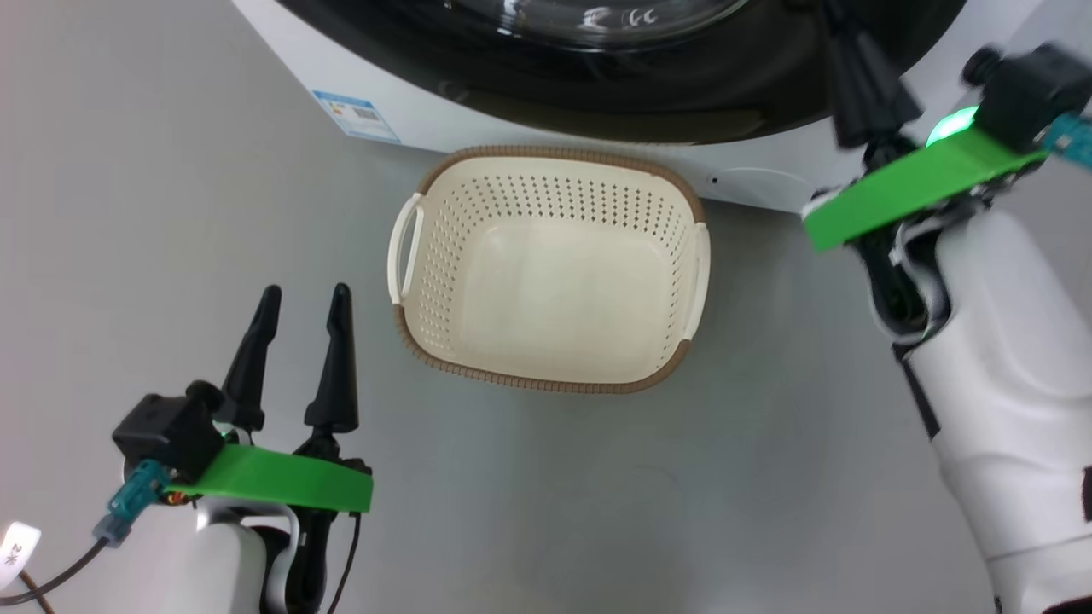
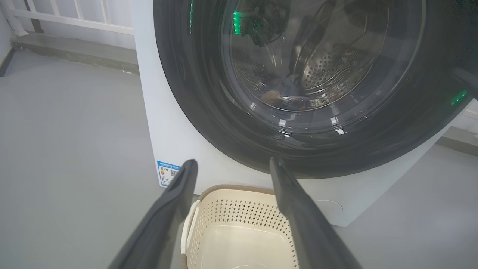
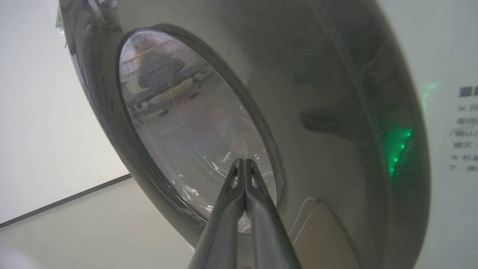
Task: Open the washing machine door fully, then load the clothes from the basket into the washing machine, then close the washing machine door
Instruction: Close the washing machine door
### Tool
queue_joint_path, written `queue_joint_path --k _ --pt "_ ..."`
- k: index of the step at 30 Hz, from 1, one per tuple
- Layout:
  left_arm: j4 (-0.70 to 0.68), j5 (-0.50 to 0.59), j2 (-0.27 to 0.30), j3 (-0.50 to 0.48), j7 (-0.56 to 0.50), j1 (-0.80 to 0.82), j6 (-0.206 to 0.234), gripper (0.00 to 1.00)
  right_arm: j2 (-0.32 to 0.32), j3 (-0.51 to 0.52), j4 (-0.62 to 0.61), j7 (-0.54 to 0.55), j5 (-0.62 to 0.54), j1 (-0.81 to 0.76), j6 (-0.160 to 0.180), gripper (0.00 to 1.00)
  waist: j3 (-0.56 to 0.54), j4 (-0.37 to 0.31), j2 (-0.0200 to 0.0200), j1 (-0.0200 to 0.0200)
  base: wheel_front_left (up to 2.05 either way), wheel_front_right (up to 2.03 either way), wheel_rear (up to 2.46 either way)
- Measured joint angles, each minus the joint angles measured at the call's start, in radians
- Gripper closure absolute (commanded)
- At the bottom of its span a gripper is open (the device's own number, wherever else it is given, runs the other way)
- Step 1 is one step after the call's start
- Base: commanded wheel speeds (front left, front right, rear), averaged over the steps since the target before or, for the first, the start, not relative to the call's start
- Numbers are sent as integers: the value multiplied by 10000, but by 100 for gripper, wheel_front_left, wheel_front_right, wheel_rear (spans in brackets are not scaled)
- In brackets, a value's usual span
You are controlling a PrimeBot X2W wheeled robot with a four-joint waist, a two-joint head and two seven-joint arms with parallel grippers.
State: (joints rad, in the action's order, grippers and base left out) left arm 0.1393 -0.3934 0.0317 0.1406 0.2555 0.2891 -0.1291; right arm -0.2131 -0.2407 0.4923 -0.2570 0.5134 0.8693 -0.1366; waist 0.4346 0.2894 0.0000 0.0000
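One left tool (image 1: 306, 290) is found spread wide, holding nothing; one basket (image 1: 554, 152) is stood on the floor (image 1: 171, 188) just before one washing machine (image 1: 409, 115), its one door (image 1: 640, 98) seen closed; one right tool (image 3: 244, 161) is clamped shut on nothing near that door.

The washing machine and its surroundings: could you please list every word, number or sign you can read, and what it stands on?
"2米", likely: white tag on a cable, head view's lower left.
Blue sticker on the washing machine: print too small to read.
White label beside the washing machine door: Chinese characters, blurred, cut off.
Mark on the door glass: perhaps "CE", unsure.
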Motion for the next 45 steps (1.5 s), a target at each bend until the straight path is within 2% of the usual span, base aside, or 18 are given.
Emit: queue_joint_path --k 1,2,16,45 --pt "48 0 8 -33 2 -22 0 0 19 -88 -4 0 2 -176 0 29 -66 -36 0 0 0 0 0" --pt "98 0 19 -73 0 -52 0 0 40 -140 -17 0 6 -349 0 0 -137 -77 0 0 0 0 0" --pt "686 -23 529 -403 0 -548 0 0 -128 -428 -301 0 267 -2461 0 0 -1246 -818 0 0 0 0 0" --pt "915 -134 1112 -677 0 -1614 0 0 -284 767 -848 0 236 -6169 0 0 -2812 -2726 0 0 0 0 0"
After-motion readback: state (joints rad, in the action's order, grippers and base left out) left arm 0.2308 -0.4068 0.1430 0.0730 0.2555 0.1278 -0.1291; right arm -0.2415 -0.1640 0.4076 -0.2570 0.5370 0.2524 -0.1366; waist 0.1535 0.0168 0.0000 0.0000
